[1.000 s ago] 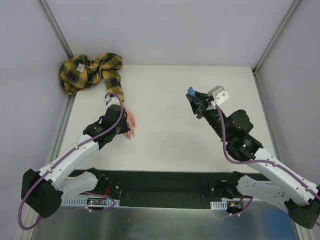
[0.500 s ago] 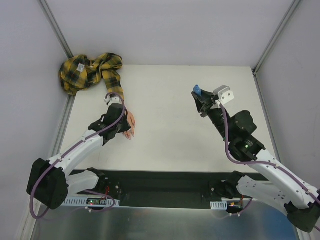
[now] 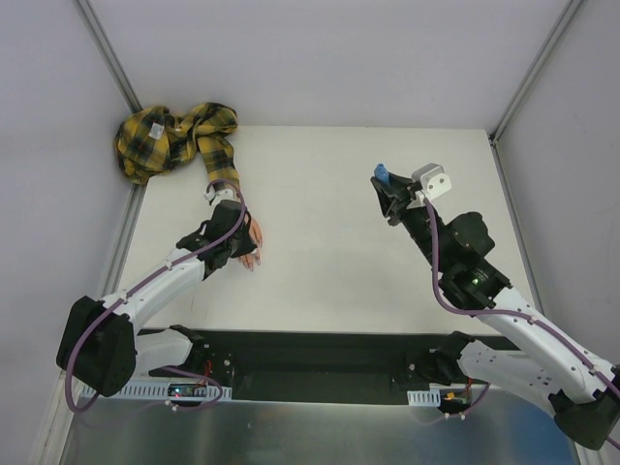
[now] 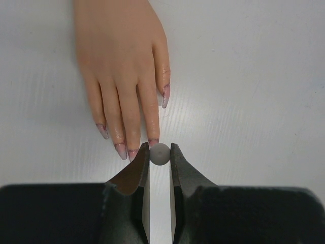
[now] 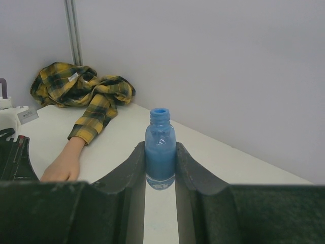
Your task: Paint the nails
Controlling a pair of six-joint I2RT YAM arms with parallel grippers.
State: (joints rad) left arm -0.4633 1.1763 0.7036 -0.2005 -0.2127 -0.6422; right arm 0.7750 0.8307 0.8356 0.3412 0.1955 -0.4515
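The flesh-coloured mannequin hand (image 4: 119, 61) lies flat on the white table, its glossy pinkish nails (image 4: 121, 150) pointing at my left gripper (image 4: 159, 153). That gripper is shut on a small round grey-white cap (image 4: 160, 154), seen end-on just off the fingertip nail (image 4: 153, 143). In the top view the left gripper (image 3: 237, 242) hovers over the hand (image 3: 255, 237). My right gripper (image 5: 160, 162) is shut on an uncapped blue bottle (image 5: 160, 150), held upright at the right (image 3: 382, 175). Whatever hangs under the cap is hidden.
The yellow-black plaid sleeve (image 3: 174, 136) lies bunched in the far left corner against the wall and runs down to the hand's wrist. Grey walls with metal posts (image 3: 107, 53) close in the table on three sides.
The left gripper has edged along the hand, away from the arm's base. The right gripper with the bottle has shifted slightly to the right, then held still.
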